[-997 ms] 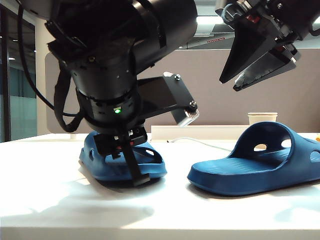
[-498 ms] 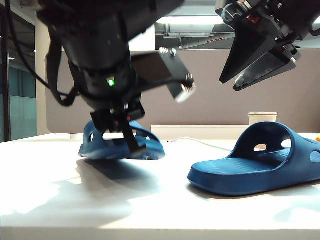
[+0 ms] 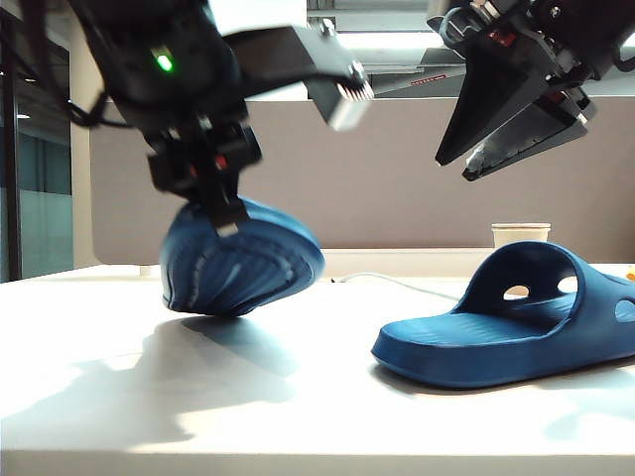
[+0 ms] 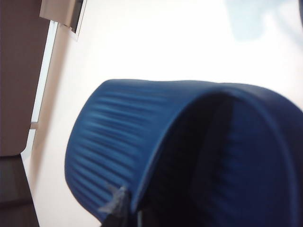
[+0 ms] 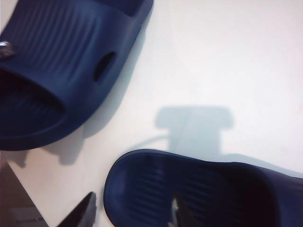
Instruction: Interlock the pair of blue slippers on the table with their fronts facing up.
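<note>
Overhead, left tool (image 3: 220, 213) clamping tilted slipper (image 3: 241, 260) — right tool (image 3: 511, 139) agape

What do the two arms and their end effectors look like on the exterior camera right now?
Both arms are black. The left arm has a round, drum-like wrist housing with a lit green indicator, a boxy black camera mount with a silver end, and black cables looping beside it. The right end effector has long, tapered black fingers with small red parts near their base.

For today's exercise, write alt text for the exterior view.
The left gripper, shut on the left slipper, holds it tilted, one edge at the white table. The right gripper hangs open above the right slipper, lying flat.
</note>
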Available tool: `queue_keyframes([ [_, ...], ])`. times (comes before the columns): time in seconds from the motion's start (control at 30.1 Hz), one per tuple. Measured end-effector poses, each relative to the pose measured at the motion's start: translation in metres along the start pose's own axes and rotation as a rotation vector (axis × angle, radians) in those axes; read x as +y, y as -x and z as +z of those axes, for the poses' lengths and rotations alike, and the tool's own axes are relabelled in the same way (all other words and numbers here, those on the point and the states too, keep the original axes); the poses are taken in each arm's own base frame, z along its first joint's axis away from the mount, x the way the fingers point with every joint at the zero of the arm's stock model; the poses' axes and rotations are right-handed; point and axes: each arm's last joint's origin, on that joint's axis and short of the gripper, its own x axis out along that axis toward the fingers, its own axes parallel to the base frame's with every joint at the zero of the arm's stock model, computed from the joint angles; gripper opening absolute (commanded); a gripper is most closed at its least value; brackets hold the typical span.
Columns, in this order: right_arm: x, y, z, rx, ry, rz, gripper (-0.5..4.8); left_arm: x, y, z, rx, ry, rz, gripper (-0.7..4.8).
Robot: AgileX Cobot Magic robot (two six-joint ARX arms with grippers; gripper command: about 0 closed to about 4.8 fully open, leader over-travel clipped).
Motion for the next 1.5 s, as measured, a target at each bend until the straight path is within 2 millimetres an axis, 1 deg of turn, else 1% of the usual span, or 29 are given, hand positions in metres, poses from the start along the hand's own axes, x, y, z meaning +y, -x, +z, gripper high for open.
queue_keyframes([
  [0.33,0.000,0.000,0.000,0.000,0.000,0.000,2.01,0.028,0.038,-0.015,-0.122,0.003,-0.063,-0.06],
  [0.5,0.000,0.000,0.000,0.000,0.000,0.000,2.01,0.029,0.052,-0.030,-0.209,-0.082,-0.154,-0.06],
  [0.63,0.000,0.000,0.000,0.000,0.000,0.002,2.01,0.030,0.060,-0.040,-0.233,-0.128,-0.178,-0.06],
  [0.73,0.000,0.000,0.000,-0.002,0.000,0.014,2.01,0.032,0.065,-0.048,-0.244,-0.148,-0.237,-0.06],
  [0.86,0.001,0.000,0.000,-0.002,0.000,0.019,2.01,0.034,0.062,-0.060,-0.216,-0.165,-0.337,-0.06],
  [0.96,0.001,0.000,0.000,-0.002,0.000,0.019,2.01,0.036,0.056,-0.071,-0.171,-0.226,-0.399,-0.06],
  [1.23,0.001,0.000,0.000,0.000,-0.001,0.020,2.01,0.046,0.037,-0.096,-0.055,-0.329,-0.409,-0.06],
  [1.3,0.001,0.000,0.000,0.000,-0.001,0.020,2.01,0.046,0.032,-0.100,-0.046,-0.356,-0.418,-0.06],
  [1.4,0.001,0.000,0.000,0.000,-0.001,0.020,2.00,0.041,0.023,-0.102,-0.048,-0.414,-0.470,-0.06],
  [1.5,0.001,0.000,0.000,0.000,-0.001,0.020,2.00,0.036,0.017,-0.100,-0.082,-0.464,-0.523,-0.06],
])
